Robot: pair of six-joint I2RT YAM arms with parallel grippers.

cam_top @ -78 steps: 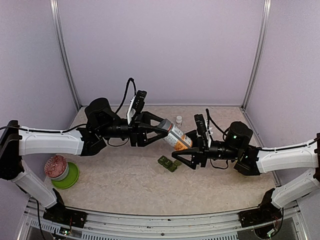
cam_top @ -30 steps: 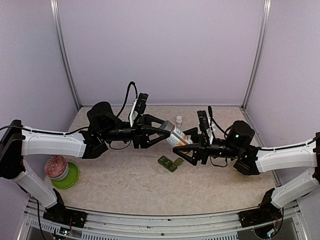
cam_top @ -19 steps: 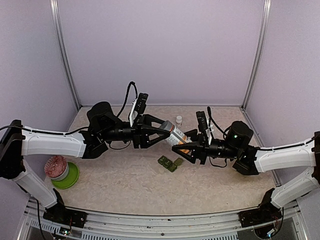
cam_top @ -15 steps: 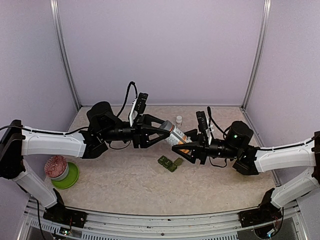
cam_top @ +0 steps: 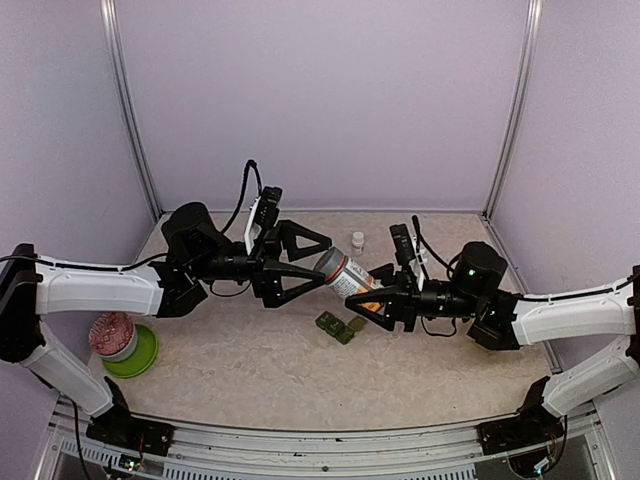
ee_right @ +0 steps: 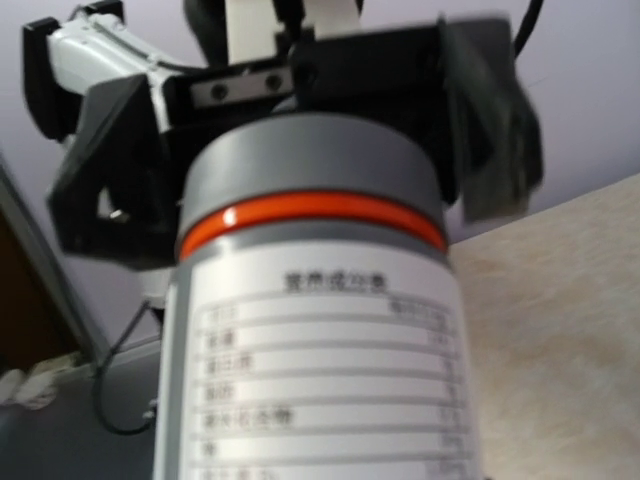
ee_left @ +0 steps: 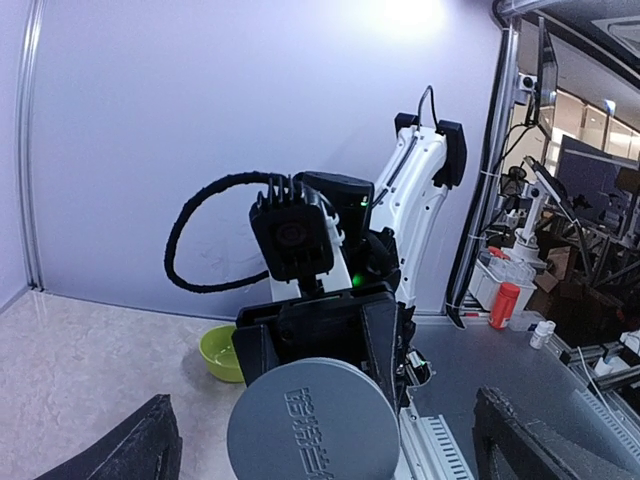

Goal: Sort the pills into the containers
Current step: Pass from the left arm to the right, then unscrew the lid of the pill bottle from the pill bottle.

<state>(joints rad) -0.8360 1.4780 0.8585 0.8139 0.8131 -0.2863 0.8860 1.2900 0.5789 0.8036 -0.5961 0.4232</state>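
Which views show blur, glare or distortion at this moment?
Right wrist: the grey-capped, orange-ringed white pill bottle fills the frame, soft, with the background smeared. Left wrist: glare on the purple wall at the top, and the metal frame post leans with lens distortion. Top external: sharp, evenly lit.

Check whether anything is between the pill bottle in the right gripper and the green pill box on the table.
Nothing visible does. The pill bottle hangs tilted in the right gripper, well above the pill box, only air between. The open left gripper flanks the bottle's grey cap.

Lilac walls (cam_top: 320, 100), metal corner posts (cam_top: 129, 110), beige mottled tabletop (cam_top: 250, 370)
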